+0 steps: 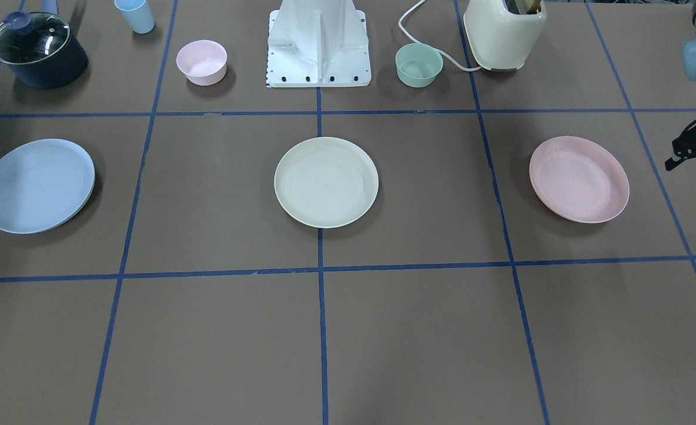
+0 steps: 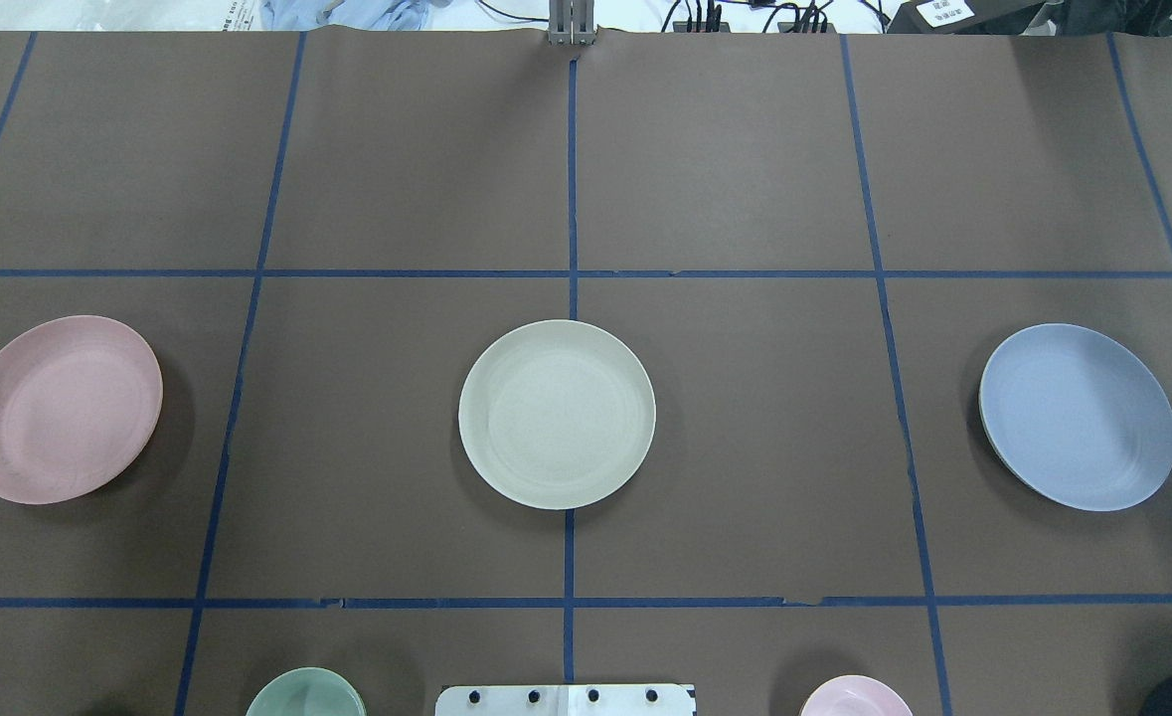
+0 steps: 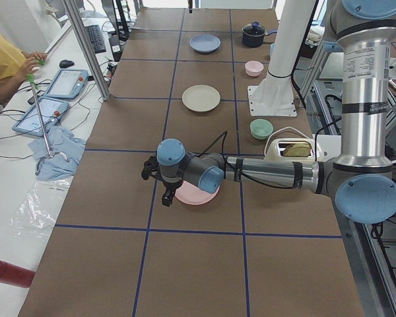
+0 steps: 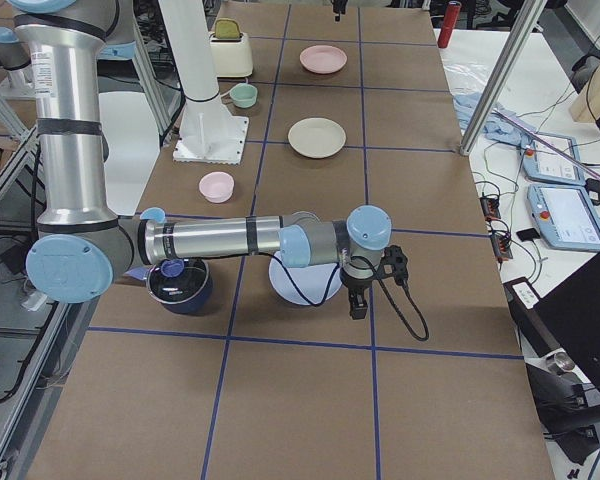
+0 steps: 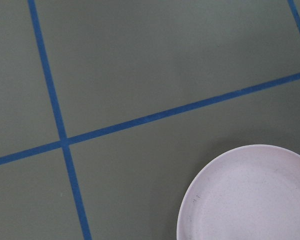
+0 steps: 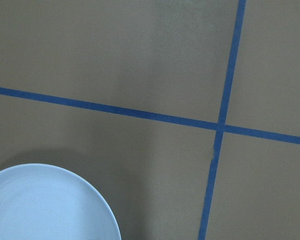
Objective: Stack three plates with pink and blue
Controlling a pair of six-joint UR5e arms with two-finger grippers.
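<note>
The three plates lie apart in one row across the middle of the table (image 1: 418, 330), none stacked on another. The cream-white plate (image 1: 326, 182) sits at the centre, straight out from the robot base (image 1: 319, 44) and over a blue tape line. The pink plate (image 1: 579, 188) lies well apart from it on the robot's left. The blue plate (image 1: 36, 186) lies equally far out on the robot's right. All three rest flat, right side up.

The left gripper (image 3: 165, 191) hangs above the table near the pink plate without touching it. Its wrist view catches only part of that plate in the lower right corner. Its jaws are spread. The right gripper (image 4: 358, 300) hangs the same way near the blue plate, clear of it, and that plate shows in the lower left of its wrist view. Its jaws are spread too. Neither holds anything that can be seen.

Close to the robot stand a small pink bowl (image 1: 201, 62) and a small green bowl (image 1: 419, 65), one on each side of the base. Further toward the robot's right are a light blue cup (image 1: 135, 15) and a dark pot with a glass lid (image 1: 38, 50). A cream toaster (image 1: 504, 32) stands on the robot's left, just beside the green bowl.
</note>
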